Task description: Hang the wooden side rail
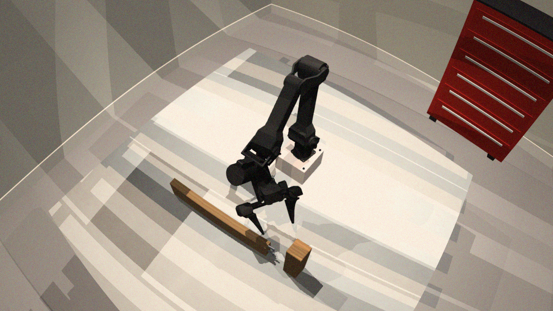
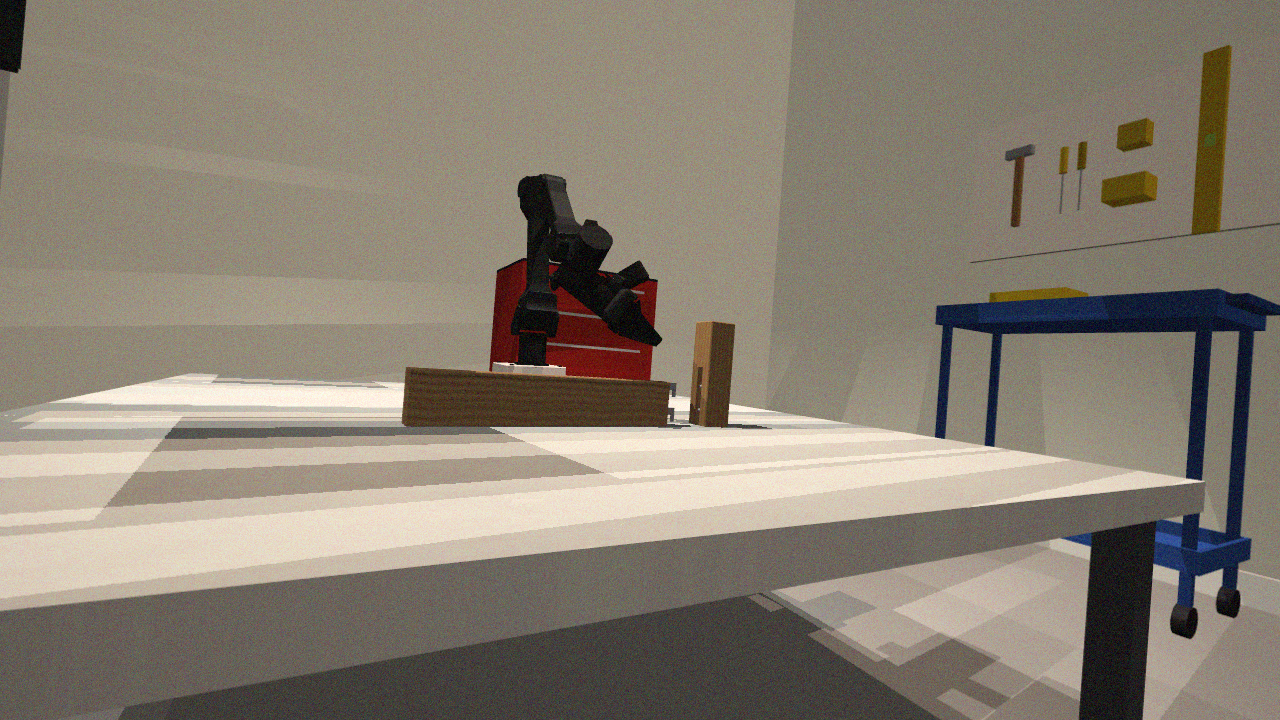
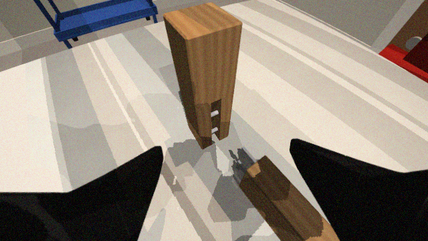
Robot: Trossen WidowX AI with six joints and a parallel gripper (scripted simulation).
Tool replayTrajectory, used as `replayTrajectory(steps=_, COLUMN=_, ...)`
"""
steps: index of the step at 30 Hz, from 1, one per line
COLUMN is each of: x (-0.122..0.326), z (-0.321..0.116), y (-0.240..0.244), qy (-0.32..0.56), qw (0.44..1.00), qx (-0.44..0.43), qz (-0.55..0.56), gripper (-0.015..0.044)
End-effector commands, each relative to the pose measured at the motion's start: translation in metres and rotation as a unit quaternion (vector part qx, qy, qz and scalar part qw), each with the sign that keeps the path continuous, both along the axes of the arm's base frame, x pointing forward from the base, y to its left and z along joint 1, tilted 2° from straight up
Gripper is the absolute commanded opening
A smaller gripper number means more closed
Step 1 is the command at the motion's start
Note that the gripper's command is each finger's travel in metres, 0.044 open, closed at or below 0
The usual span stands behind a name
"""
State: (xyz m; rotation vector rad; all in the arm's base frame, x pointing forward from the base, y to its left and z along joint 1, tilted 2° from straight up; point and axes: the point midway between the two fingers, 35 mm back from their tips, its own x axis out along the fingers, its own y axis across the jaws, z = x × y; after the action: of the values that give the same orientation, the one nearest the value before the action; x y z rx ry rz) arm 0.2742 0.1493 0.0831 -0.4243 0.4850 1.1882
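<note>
The wooden side rail point(image 1: 218, 214) point(image 2: 537, 400) point(image 3: 284, 201) lies on the table point(image 1: 367, 193) point(image 2: 626, 573) point(image 3: 110, 140), running from left of centre to lower centre in the top view. Its steel hooks point(image 1: 271, 247) point(image 2: 671, 401) point(image 3: 242, 161) point towards the upright headboard post point(image 1: 297, 257) point(image 2: 714, 374) point(image 3: 210, 67), apparently just short of it. At upper centre of the wrist view, the post's slot shows two pins point(image 3: 215, 122). The gripper point(image 1: 278, 229) point(image 2: 659, 340) point(image 3: 227, 148) is open, gripping nothing.
</note>
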Motion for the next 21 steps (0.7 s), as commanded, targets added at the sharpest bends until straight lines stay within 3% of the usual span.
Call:
replayTrajectory(steps=1, x=0.0, z=0.0, y=0.0, qy=-0.003, qw=1.0, qx=0.001, qz=0.004, gripper=0.044)
replayTrajectory(steps=10, x=0.001, z=0.0, y=0.0, qy=0.004, qw=1.0, qx=0.001, qz=-0.002, gripper=0.044)
replayTrajectory(steps=15, x=0.021, z=-0.002, y=-0.005, qy=0.19, qw=0.969, qx=-0.003, qz=-0.156, gripper=0.044)
replayTrajectory(steps=21, x=0.043, z=-0.003, y=-0.015, qy=0.386, qw=0.839, qx=-0.01, qz=-0.383, gripper=0.044)
